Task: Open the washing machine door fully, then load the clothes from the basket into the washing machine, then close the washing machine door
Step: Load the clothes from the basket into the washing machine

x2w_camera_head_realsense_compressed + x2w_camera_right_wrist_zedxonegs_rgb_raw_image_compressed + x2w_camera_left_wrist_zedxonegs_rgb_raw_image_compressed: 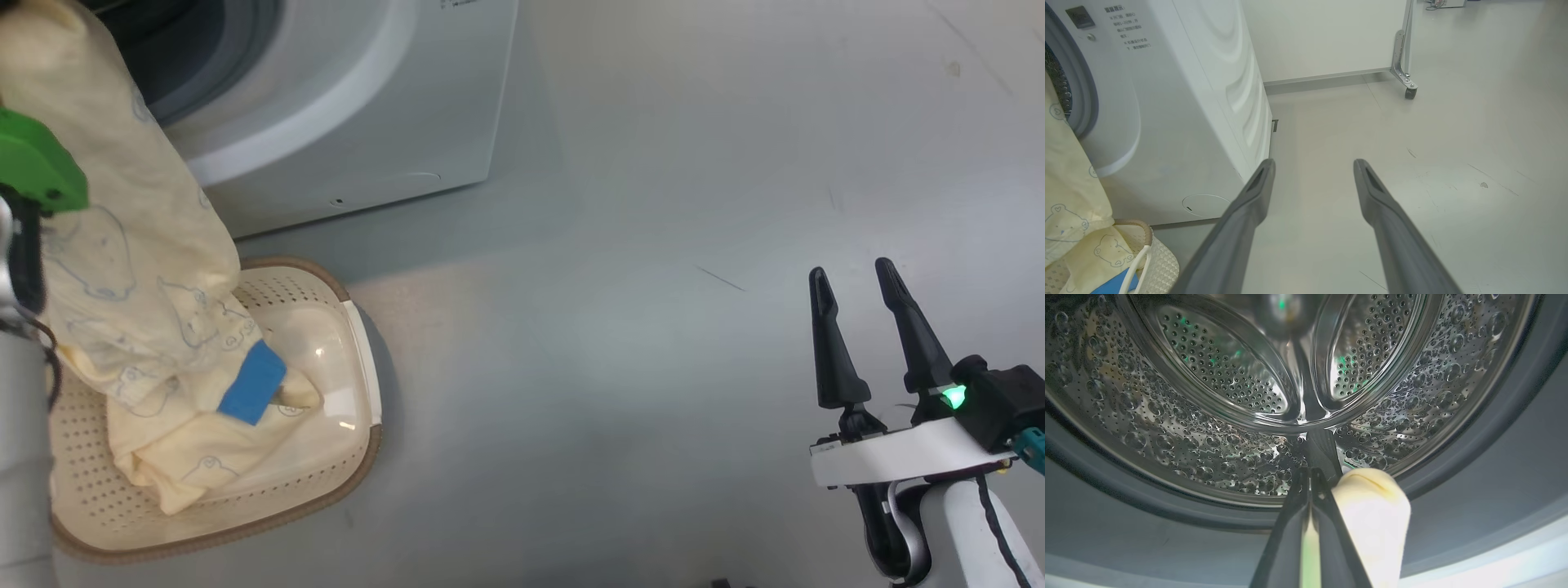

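The washing machine (367, 106) stands at the upper left with its mouth uncovered; its door is out of view. My left gripper (1310, 472) is shut on a fold of the cream clothes (1372, 514) and points into the steel drum (1216, 367) from just outside the grey gasket (1494, 477). The held garment (139, 269) hangs in a long drape from the machine's mouth down into the basket (363, 359), where its blue patch (253, 381) and more cream fabric lie. My right gripper (851, 269) is open and holds nothing, far to the right above the floor.
The grey floor (653, 327) stretches to the right of the machine and basket. A white partition panel on a caster foot (1410, 92) stands behind, beyond the machine's side. The basket sits right against the machine's front.
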Available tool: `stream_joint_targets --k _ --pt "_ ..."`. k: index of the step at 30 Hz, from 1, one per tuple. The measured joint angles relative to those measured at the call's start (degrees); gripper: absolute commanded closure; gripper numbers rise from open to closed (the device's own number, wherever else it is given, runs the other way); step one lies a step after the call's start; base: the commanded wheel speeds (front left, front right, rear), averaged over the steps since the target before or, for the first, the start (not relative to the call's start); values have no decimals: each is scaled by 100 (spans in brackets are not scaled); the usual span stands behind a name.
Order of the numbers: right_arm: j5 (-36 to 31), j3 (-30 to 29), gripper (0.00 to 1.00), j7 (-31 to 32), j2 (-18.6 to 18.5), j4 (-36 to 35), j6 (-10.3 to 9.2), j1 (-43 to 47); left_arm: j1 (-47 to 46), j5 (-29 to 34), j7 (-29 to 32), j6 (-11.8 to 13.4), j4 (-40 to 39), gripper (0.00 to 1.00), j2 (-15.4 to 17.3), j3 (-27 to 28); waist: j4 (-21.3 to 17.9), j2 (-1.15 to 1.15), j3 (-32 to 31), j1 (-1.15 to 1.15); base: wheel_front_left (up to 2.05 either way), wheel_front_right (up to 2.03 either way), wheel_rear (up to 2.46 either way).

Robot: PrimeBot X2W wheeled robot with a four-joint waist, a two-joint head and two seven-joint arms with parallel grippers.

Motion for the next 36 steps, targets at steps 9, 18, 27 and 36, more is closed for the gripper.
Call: stream_joint_targets --k 9,18,27,36 --pt "140 100 0 -1 89 13 2 -399 -993 -113 788 -57 81 100 431 188 -253 0 653 0 0 0 0" --pt "200 179 0 -5 145 16 3 -873 -1762 -40 1218 -93 176 100 1023 370 -521 0 1280 1 0 0 0" --pt "265 250 0 -5 171 119 4 -1065 -2168 211 870 -12 71 100 1291 519 -839 0 1607 1 0 0 0" --pt "297 250 0 -5 193 157 4 -1179 -2621 600 74 90 -182 100 1404 493 -1013 0 1734 1 0 0 0"
